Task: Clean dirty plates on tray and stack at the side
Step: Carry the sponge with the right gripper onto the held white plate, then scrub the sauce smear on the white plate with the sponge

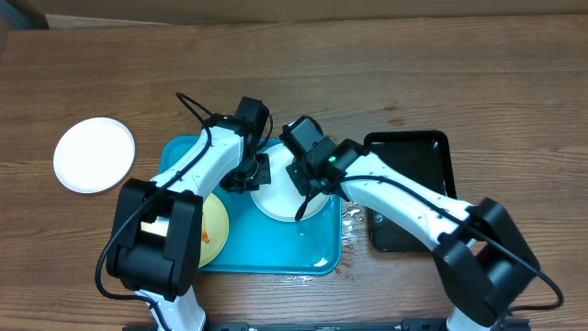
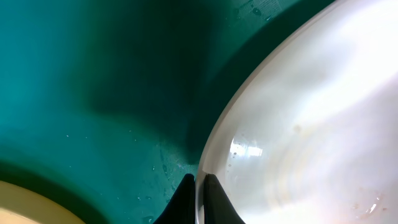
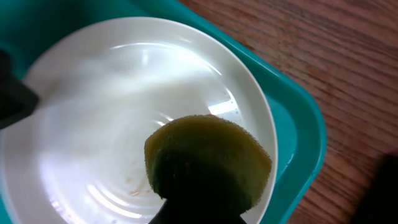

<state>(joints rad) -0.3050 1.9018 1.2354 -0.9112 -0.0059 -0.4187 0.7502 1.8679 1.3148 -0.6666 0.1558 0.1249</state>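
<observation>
A white plate point(image 1: 280, 204) lies in the cyan-blue tray point(image 1: 276, 253). My left gripper point(image 1: 250, 175) is shut on the plate's left rim; in the left wrist view the fingers point(image 2: 200, 196) pinch the rim of the plate point(image 2: 311, 124). My right gripper point(image 1: 308, 179) is shut on a green-yellow sponge point(image 3: 208, 158) held over the plate point(image 3: 112, 124), which shows faint brown smears. A pale yellow plate point(image 1: 213, 230) lies at the tray's left, partly under the left arm. A second white plate point(image 1: 94, 154) lies on the table at the far left.
A smaller black glossy tray point(image 1: 418, 188) lies to the right of the blue tray point(image 3: 305, 130). Water drops sit on the blue tray floor point(image 2: 93, 93). The wooden table point(image 1: 367, 74) runs all round.
</observation>
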